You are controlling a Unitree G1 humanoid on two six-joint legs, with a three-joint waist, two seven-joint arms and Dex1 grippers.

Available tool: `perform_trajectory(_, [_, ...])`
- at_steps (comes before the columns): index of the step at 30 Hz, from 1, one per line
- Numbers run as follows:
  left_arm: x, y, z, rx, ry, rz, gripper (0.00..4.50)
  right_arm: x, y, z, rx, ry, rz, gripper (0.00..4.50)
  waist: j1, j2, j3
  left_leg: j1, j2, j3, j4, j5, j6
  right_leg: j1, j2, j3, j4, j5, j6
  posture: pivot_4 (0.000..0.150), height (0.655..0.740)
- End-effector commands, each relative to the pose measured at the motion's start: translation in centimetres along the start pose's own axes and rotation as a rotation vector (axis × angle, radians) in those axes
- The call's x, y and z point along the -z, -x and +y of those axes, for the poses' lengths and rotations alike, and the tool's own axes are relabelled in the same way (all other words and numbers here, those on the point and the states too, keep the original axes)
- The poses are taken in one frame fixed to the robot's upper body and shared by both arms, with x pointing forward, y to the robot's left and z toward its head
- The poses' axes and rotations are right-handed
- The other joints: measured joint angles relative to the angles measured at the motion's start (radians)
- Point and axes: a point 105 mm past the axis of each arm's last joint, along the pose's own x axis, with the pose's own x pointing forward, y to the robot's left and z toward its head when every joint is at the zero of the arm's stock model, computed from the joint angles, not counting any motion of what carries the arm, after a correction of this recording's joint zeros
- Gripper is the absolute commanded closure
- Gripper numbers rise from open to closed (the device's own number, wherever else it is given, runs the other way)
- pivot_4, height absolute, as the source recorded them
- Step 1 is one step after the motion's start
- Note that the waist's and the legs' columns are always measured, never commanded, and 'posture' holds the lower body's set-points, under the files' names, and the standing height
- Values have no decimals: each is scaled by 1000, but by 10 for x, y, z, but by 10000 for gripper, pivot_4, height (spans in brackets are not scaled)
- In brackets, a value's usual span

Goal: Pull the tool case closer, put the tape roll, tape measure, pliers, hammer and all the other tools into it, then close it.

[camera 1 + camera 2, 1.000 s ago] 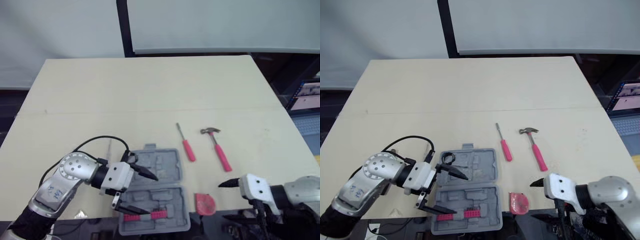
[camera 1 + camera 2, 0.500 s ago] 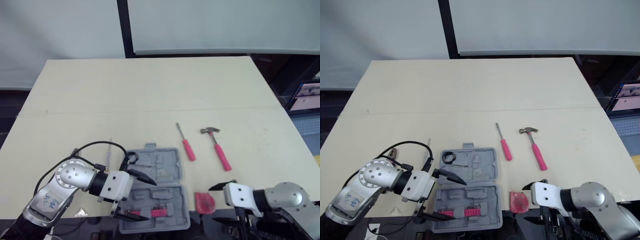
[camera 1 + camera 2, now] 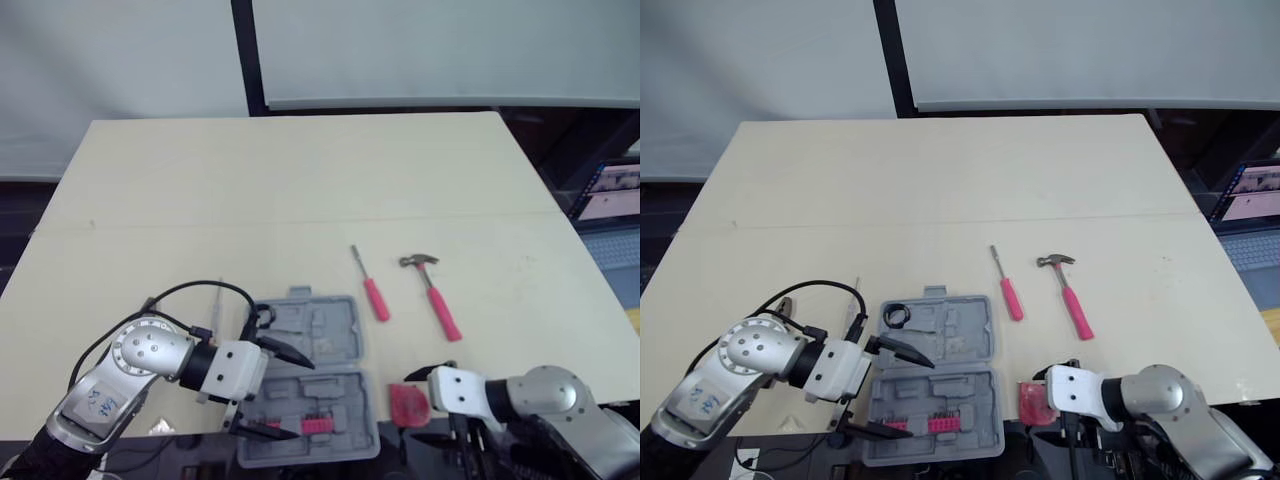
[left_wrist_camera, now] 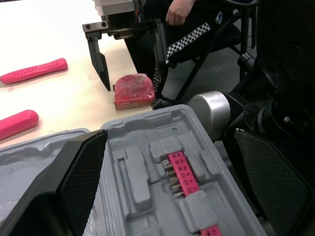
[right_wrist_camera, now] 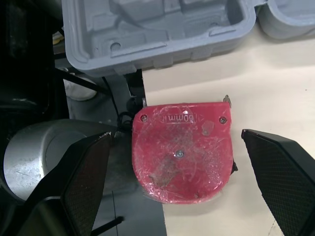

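The grey tool case [image 3: 335, 330] lies open at the table's near edge, with a pink bit strip [image 3: 316, 426] in its near half and a black tape roll [image 3: 897, 316] in its far half. My left gripper [image 3: 305, 399] is open, its fingers straddling the case's left side. The red tape measure [image 5: 182, 162] lies at the table's edge, right of the case. My right gripper [image 5: 176, 137] is open with one finger on each side of it. A pink-handled screwdriver [image 3: 371, 288] and a pink-handled hammer [image 3: 433, 296] lie farther back on the right.
A thin metal tool [image 3: 218, 300] lies left of the case beside a black cable [image 3: 190, 290]. The table's far half [image 3: 300, 170] is bare. In the left wrist view, a seated person's hand [image 4: 177, 12] and a chair [image 4: 221, 44] are just past the table's near edge.
My right gripper has moved left along the table's near edge and now straddles the tape measure. My left gripper dropped back toward the near edge a second ago and has held still since.
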Motion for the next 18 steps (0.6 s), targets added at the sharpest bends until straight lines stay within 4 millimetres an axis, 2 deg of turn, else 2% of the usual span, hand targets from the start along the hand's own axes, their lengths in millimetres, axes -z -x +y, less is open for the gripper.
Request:
perform_trajectory(1, [-5, 0, 2, 2, -31, -8, 0, -3, -6, 0, 18, 24, -1, 398, -1, 0, 0, 0, 0, 0, 0, 0, 0, 0, 0, 0, 0, 0, 0, 1500, 7400])
perform_trajectory(8, [-5, 1, 3, 6, -34, -2, 0, -2, -10, -7, 65, 40, -9, 398, -1, 0, 0, 0, 0, 0, 2, 0, 0, 0, 0, 0, 2, 0, 0, 1500, 7400])
perform_trajectory(15, [-3, 3, 4, 6, -35, 5, 0, -2, -15, -2, 52, 42, -11, 398, 0, 0, 0, 0, 0, 0, 5, 0, 0, 0, 0, 0, 6, 0, 0, 1500, 7400])
perform_trajectory(18, [-2, 2, 4, 3, -28, 5, 0, -5, -14, 0, 45, 36, -16, 8759, 0, 0, 0, 0, 0, 0, 6, 0, 0, 0, 0, 0, 7, 0, 0, 1500, 7400])
